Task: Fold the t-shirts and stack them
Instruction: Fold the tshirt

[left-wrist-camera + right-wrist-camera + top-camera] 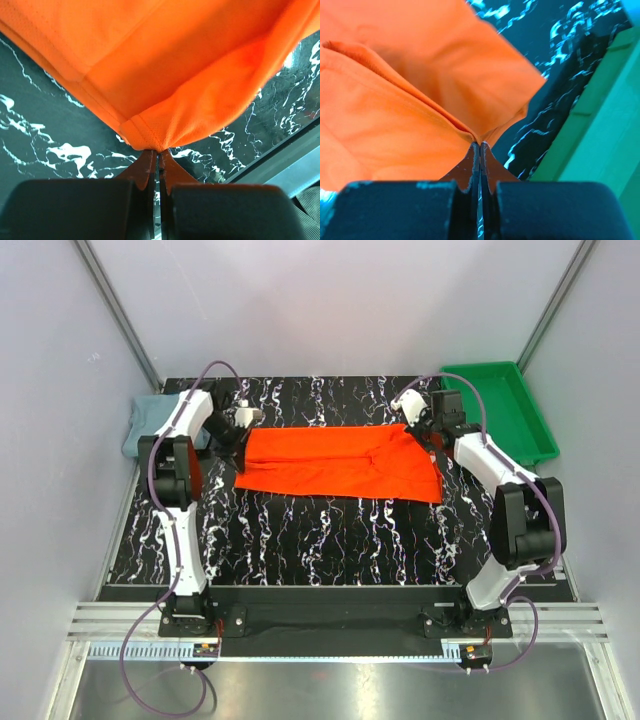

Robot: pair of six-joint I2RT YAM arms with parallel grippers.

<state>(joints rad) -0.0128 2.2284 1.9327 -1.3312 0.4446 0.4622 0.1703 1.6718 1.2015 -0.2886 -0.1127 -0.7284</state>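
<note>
Orange shirt (340,465) lies spread left of the tray (520,412); left gripper (158,152) and right gripper (479,145) each clamp a corner. Folding seems begun; next, draw both corners evenly over the cloth.

A green plastic tray (505,412) sits at the far right corner of the black marbled tabletop (330,530).

Both arms reach forward off their bases, elbows bent, wrists tipped downward at the far end, well apart from each other. Left gripper (158,152) has its fingers pressed flat together, nipping a hem corner of the orange-red t-shirt (340,462). Right gripper (479,145), same deal: fingers squeezed together on the shirt's other end
</note>
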